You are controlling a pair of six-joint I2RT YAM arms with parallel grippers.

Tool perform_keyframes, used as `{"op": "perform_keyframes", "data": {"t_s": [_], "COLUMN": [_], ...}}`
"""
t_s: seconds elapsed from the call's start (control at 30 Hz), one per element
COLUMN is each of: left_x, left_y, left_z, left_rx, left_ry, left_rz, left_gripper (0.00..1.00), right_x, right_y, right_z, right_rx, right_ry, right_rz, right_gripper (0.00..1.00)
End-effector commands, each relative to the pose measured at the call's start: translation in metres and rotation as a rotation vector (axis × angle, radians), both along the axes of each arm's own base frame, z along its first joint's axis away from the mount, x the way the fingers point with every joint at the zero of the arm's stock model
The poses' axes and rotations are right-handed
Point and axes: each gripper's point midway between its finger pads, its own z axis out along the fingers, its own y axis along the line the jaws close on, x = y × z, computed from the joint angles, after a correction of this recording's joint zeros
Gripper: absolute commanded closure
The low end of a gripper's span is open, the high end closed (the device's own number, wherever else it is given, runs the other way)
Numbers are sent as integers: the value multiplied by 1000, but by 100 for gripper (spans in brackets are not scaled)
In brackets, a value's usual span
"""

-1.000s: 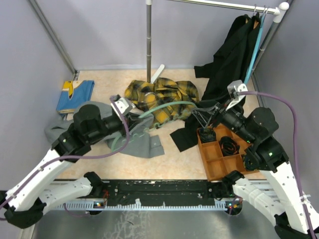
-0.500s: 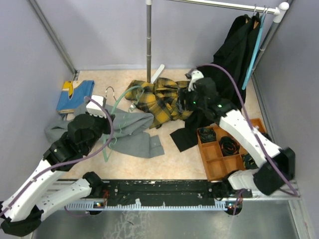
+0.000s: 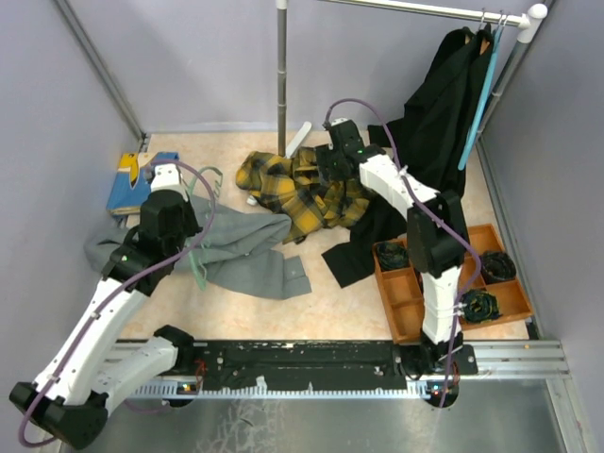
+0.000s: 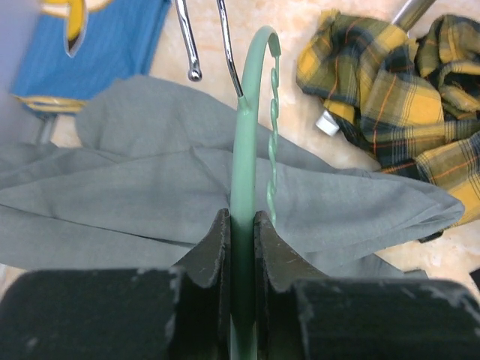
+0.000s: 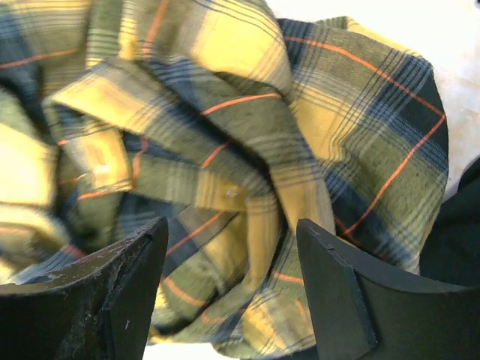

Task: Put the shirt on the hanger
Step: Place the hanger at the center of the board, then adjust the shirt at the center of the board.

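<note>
Left pincer [image 4: 241, 225] is clenched on the hanger [image 4: 250, 127], whose frame runs straight out from the jaws over the grey garment [image 4: 135, 195]. Right pincer [image 5: 229, 232] hangs released, directly above the plaid shirt [image 5: 225, 127] crumpled mid-tabletop [image 3: 344, 302], to the hanger's right; the right arm is nearer.

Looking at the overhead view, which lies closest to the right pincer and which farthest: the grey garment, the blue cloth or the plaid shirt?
1. Plaid shirt, directly beneath the right pincer.
2. Grey garment, off to the left, nearer the arm bases.
3. Blue cloth, against the left wall.
</note>
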Motion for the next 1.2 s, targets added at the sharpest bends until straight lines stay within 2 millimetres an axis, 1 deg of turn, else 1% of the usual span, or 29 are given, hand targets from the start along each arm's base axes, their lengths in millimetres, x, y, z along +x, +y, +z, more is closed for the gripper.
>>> {"op": "perform_keyframes", "data": {"t_s": [0.0,0.07,0.17,0.23,0.27,0.3,0.37,0.4,0.43,0.47,0.53,0.57,0.6,0.67,0.73,0.83,0.9,0.93,1.0,1.03,1.1,1.17], "left_x": [17,18,13,8,5,2,0,-1,-2,-3,-4,-4,-5,-6,-8,-7,-4,-3,-1,0,-2,-9], "left_y": [-11,-4,9,19,23,26,30,31,32,34,37,38,40,41,43,42,40,38,31,27,11,-8], "left_z": [-17,-39,-78,-94,-100,-102,-103,-101,-99,-98,-91,-88,-86,-81,-74,-54,-32,-20,9,25,62,98], "left_rx": [-170,-239,-288,-298,-304,-312,-324,-326,-325,-319,-311,-307,-303,-297,-295,-288,-271,-259,-231,-214,-183,-139], "left_ry": [-25,-4,47,69,75,74,63,58,53,53,48,44,42,35,22,-21,-70,-95,-164,-201,-295,-397], "left_rz": [-4,42,124,177,201,215,226,229,231,234,245,250,255,259,260,233,189,164,78,30,-104,-263], "left_gripper": [100,100,100,93,86,78,63,56,51,47,37,33,28,21,14,7,4,2,1,1,2,3], "right_x": [26,26,23,20,19,18,19,21,22,24,24,24,22,17,5,-21,-42,-56,-83,-99,-124,-144], "right_y": [-13,-12,-8,-3,0,1,-1,-4,-7,-10,-16,-18,-20,-21,-17,-2,10,18,31,39,41,39], "right_z": [-1,-17,-32,-39,-40,-42,-38,-31,-19,-6,29,54,86,139,195,270,310,325,361,377,410,429], "right_rx": [12,29,55,81,93,100,100,94,93,96,98,106,121,151,174,183,182,178,201,211,222,225], "right_ry": [12,49,67,79,80,84,69,47,15,-24,-111,-165,-226,-321,-415,-530,-584,-597,-652,-681,-755,-797], "right_rz": [-8,1,22,42,49,50,37,24,12,1,-8,-6,-5,9,42,122,169,208,268,301,317,325], "right_gripper": [30,29,29,30,31,35,52,59,66,73,88,94,99,100,100,100,100,100,100,100,100,100]}}
